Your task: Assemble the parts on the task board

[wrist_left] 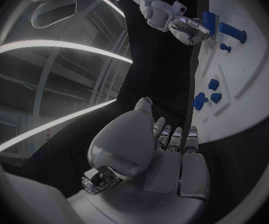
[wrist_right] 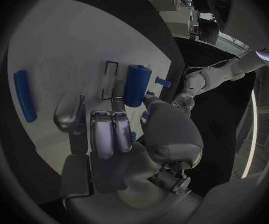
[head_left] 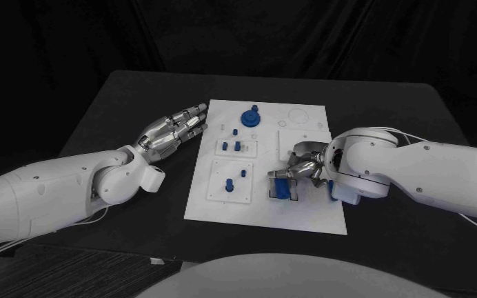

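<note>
The task board [head_left: 268, 205] lies mid-table; the left hand [head_left: 174, 131] hovers beside its left edge, fingers extended, holding nothing. The right hand [head_left: 298, 171] pinches a blue cylinder [wrist_right: 136, 84] right of the board's middle. It looks rigid, light and smooth, best gripped round its sides; its seat is visible.

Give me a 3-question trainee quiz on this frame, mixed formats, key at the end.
1. True or false: the left hand hovers above the table beside the task board, holding nothing.
2. Multiple choice: what does the right hand grip? A) a round knob at the board's far end B) a blue cylindrical part C) nothing
3. Fill in: the blue round knob part stands near the board's ___ edge, seen from the robot.

Key: 1 true; 2 B; 3 far
</note>
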Controlling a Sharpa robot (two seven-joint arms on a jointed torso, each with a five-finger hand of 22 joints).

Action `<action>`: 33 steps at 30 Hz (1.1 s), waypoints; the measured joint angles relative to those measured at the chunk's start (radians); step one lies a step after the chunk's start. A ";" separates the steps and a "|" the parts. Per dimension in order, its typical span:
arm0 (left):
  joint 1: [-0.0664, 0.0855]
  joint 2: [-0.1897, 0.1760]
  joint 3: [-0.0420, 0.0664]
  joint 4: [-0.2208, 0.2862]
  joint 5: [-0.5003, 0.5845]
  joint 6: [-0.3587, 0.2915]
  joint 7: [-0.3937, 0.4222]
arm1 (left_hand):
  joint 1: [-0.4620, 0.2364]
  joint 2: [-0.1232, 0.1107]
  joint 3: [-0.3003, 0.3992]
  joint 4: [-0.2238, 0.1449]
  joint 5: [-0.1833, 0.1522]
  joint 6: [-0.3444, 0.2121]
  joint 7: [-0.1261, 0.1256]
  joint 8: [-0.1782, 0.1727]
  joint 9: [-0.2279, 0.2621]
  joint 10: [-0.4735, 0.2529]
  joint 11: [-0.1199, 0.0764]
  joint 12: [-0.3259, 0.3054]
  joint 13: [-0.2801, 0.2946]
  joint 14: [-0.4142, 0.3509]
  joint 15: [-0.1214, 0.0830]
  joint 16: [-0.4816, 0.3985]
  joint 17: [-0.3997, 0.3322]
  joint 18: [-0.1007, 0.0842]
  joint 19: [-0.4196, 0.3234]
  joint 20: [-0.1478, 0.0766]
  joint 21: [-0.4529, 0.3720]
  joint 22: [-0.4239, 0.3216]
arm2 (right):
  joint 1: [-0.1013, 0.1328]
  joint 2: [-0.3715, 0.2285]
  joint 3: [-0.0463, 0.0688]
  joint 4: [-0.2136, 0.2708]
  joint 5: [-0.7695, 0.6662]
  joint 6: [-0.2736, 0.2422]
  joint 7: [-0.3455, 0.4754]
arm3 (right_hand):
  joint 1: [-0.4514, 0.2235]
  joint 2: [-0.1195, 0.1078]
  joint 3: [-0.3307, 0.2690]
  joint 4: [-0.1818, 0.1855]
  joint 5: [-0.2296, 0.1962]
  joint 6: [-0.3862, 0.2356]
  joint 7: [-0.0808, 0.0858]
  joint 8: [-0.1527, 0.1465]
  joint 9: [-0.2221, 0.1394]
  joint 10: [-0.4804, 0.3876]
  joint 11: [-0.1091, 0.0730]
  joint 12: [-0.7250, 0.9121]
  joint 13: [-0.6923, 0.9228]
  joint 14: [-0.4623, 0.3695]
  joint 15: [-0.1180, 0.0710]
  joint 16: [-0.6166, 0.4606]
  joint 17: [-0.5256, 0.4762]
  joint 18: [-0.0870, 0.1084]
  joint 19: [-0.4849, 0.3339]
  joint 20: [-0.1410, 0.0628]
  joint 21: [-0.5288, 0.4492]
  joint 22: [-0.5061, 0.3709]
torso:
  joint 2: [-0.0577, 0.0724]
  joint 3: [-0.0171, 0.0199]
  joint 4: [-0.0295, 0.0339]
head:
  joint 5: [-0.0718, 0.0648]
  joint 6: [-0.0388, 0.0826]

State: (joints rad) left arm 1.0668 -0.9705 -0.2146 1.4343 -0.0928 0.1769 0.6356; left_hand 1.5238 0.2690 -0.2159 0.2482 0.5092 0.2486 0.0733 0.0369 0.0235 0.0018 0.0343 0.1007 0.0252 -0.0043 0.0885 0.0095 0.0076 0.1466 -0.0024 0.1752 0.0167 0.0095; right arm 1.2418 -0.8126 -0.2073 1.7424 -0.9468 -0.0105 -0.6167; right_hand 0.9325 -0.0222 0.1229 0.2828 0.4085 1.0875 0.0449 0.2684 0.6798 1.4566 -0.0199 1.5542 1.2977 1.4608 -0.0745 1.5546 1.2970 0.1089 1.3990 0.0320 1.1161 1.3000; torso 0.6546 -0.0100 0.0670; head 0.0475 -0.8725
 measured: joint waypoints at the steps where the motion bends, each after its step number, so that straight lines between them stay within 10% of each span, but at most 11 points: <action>1: 0.000 0.000 0.000 0.000 0.000 0.000 0.000 | 0.000 0.000 0.000 0.000 0.000 0.000 0.000 0.000 0.000 0.000 0.000 0.000 0.000 0.000 0.000 0.000 0.000 0.000 0.000 0.000 0.000 0.000 | 0.000 0.000 0.000 0.000 0.000 0.000 0.000 | 0.000 0.000 0.000 0.000 0.000 0.000 0.000 0.000 0.000 0.000 0.000 0.000 0.000 0.000 0.000 0.000 0.000 0.000 0.000 0.000 0.000 0.000 | 0.000 0.0000 0.0000 | 0.000 0.000; 17: -0.002 0.000 0.000 0.000 0.000 0.005 -0.005 | 0.000 0.000 0.000 0.000 0.000 0.000 0.000 0.000 0.000 0.000 0.000 0.000 0.000 0.000 0.000 0.000 0.000 0.000 0.000 0.000 0.000 0.000 | -0.001 0.001 -0.001 -0.003 -0.002 -0.003 -0.001 | -0.036 0.035 -0.043 0.007 -0.184 -0.002 -0.002 0.000 0.000 0.000 0.000 0.000 0.000 0.000 0.000 0.000 0.000 0.000 0.000 0.000 0.000 0.000 | 0.000 0.0001 0.0000 | 0.002 0.000; 33: -0.003 0.000 0.000 0.000 0.000 0.008 -0.008 | 0.000 0.000 0.000 0.000 0.000 0.004 0.004 0.004 0.000 0.000 0.000 0.000 0.000 0.000 0.000 0.000 0.000 0.000 0.000 0.000 0.000 0.000 | -0.001 -0.001 -0.001 -0.003 -0.003 -0.010 -0.001 | -0.124 0.024 -0.166 0.005 -0.328 -0.009 0.005 0.000 0.000 0.000 0.000 0.000 0.000 0.000 0.000 0.000 0.000 0.000 0.002 0.002 0.000 0.000 | 0.000 0.0001 0.0002 | 0.003 0.000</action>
State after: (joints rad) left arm 1.0642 -0.9706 -0.2146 1.4339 -0.0928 0.1852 0.6279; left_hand 1.5238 0.2690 -0.2159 0.2481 0.5092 0.2523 0.0770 0.0408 0.0238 0.0018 0.0344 0.1007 0.0252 -0.0042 0.0886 0.0095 0.0076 0.1466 -0.0023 0.1753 0.0167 0.0095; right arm 1.2405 -0.8136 -0.2082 1.7398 -0.9494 -0.0206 -0.6181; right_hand 0.8087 0.0014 -0.0429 0.2881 0.0807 1.0783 0.0503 0.2684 0.6799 1.4564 -0.0197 1.5542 1.2977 1.4608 -0.0744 1.5546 1.2970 0.1089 1.4008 0.0340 1.1161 1.3000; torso 0.6547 -0.0099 0.0672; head 0.0507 -0.8725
